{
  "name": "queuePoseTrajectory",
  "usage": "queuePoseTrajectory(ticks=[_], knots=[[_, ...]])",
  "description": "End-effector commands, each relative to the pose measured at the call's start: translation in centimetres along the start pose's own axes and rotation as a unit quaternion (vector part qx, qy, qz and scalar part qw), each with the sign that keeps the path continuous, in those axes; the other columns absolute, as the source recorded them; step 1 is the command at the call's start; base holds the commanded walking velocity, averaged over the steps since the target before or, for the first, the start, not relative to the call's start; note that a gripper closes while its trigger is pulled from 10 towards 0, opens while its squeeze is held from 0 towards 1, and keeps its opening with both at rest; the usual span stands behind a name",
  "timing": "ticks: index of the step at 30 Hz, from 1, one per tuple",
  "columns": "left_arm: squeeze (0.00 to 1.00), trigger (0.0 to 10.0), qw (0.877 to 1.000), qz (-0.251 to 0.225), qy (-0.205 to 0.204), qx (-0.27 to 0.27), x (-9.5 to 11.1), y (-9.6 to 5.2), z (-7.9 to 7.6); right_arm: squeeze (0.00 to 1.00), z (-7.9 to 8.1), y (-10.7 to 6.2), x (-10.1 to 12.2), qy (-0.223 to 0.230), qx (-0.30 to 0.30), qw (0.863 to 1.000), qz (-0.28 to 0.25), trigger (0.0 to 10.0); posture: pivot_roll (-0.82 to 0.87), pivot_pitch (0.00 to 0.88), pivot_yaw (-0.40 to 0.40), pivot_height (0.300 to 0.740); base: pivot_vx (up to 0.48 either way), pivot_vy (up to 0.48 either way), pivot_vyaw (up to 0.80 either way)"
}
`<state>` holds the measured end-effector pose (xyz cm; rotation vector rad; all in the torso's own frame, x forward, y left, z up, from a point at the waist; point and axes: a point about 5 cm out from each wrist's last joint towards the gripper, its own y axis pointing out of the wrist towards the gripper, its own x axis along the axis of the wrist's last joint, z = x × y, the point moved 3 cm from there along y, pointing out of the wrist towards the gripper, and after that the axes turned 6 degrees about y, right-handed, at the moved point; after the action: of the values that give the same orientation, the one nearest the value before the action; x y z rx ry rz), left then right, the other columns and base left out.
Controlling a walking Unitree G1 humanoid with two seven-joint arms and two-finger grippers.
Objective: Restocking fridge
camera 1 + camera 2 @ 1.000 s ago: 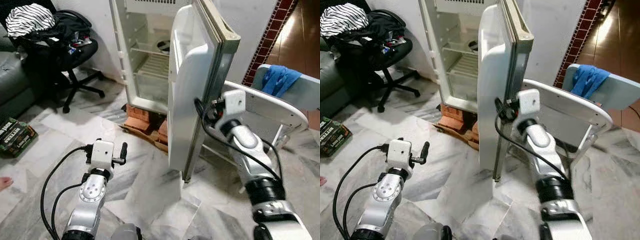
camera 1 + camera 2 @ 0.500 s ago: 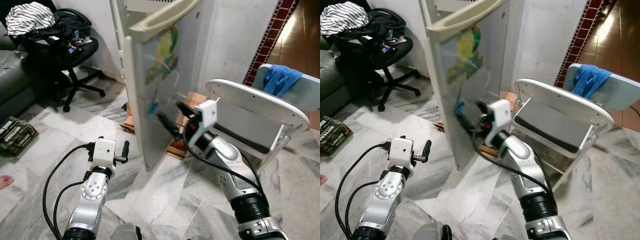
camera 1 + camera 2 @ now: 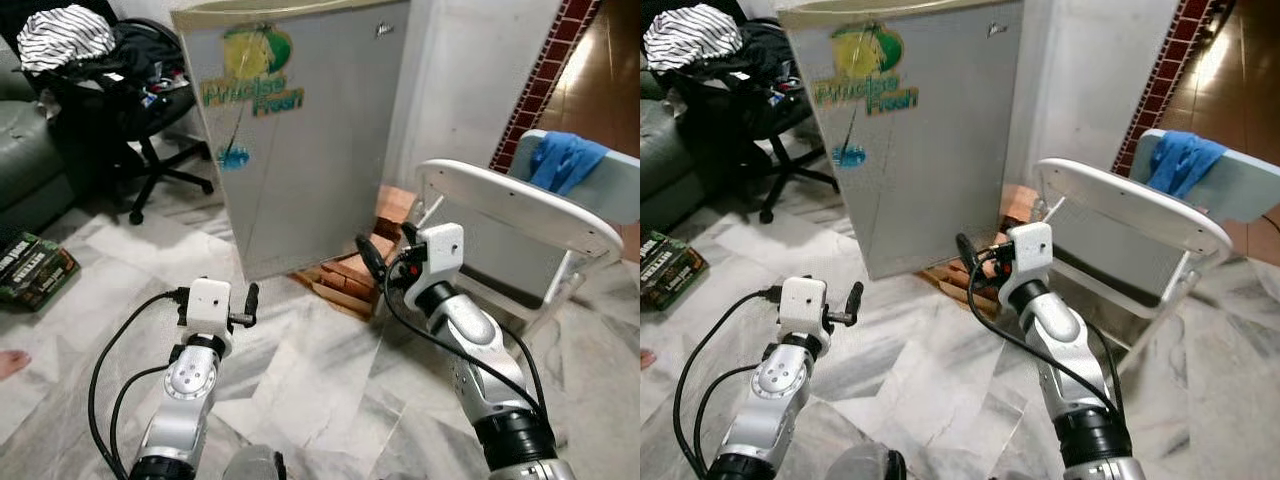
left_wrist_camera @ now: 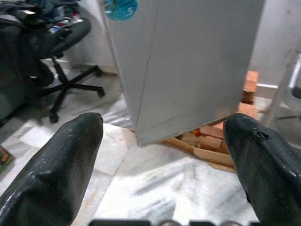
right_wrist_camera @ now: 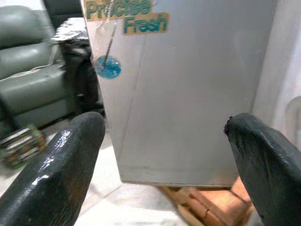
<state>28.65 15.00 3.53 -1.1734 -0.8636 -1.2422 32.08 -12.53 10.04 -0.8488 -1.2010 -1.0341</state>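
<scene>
Swung nearly shut since a second ago, the fridge door (image 3: 300, 150) reads "Precise Fresh". Both the right end effector (image 3: 372, 262) and the left end effector (image 3: 249, 300) hang released, clear of it.

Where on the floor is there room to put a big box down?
Bare marble floor lies between the two arms, in front of the fridge. More lies left of the left gripper, toward the office chair. Crowded: bricks under the fridge and the white chair beside the right gripper.

We note a black office chair (image 3: 135, 120) piled with clothing beside a grey sofa (image 3: 25, 170), stacked bricks (image 3: 365, 262), and a blue cloth (image 3: 560, 160) on a white chair (image 3: 520, 215).
</scene>
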Motion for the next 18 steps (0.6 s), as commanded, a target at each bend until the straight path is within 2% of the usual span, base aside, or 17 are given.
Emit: queuePoseTrajectory(ticks=[1, 5, 6, 7, 9, 11, 15, 18], knots=[[0.0, 10.0, 1.0, -0.017, 0.011, 0.017, 0.9, 0.1, 1.1, 0.0, -0.7, -0.3, 0.0, -0.013, -0.032, 0.999, -0.009, 10.0, -0.01, 0.0, 0.054, 0.74, 0.0, 0.48, 0.0], [0.0, 10.0, 0.999, -0.039, 0.02, 0.023, 1.9, -0.1, 1.2, 0.0, -2.3, -1.4, -0.3, -0.031, -0.084, 0.996, -0.011, 10.0, -0.02, 0.0, 0.072, 0.74, 0.0, 0.48, 0.0], [0.0, 10.0, 0.999, -0.039, 0.02, 0.023, 1.9, -0.1, 1.2, 0.0, -2.3, -1.4, -0.3, -0.031, -0.084, 0.996, -0.011, 10.0, -0.02, 0.0, 0.072, 0.74, 0.0, 0.48, 0.0], [0.0, 10.0, 0.998, -0.048, 0.023, 0.014, 2.1, -0.3, 0.7, 0.0, -3.5, -2.4, -0.6, -0.034, -0.119, 0.992, -0.012, 10.0, -0.04, 0.0, 0.077, 0.74, 0.0, 0.48, -0.8], [0.0, 10.0, 0.998, -0.056, 0.029, 0.004, 2.1, -0.4, 0.2, 0.0, -4.2, -3.1, -0.8, -0.036, -0.141, 0.989, -0.011, 10.0, -0.04, 0.0, 0.077, 0.74, 0.0, 0.48, -0.8], [0.0, 10.0, 0.996, -0.073, 0.059, -0.01, 2.4, -0.3, -0.3, 0.0, -4.6, -3.5, -1.1, -0.04, -0.151, 0.988, -0.01, 10.0, -0.04, 0.0, 0.077, 0.74, 0.0, 0.48, -0.8], [0.0, 10.0, 0.995, -0.086, 0.052, -0.02, 2.9, 0.4, -0.8, 0.0, -5.5, -4.7, -1.8, -0.053, -0.184, 0.982, -0.008, 10.0, -0.04, 0.0, 0.053, 0.74, 0.0, 0.48, -0.8], [0.0, 10.0, 0.995, -0.084, 0.046, -0.024, 3.0, 0.5, -0.9, 0.0, -5.7, -5.0, -2.1, -0.051, -0.194, 0.98, -0.006, 10.0, -0.03, 0.0, 0.049, 0.74, 0.0, 0.48, -0.8]])
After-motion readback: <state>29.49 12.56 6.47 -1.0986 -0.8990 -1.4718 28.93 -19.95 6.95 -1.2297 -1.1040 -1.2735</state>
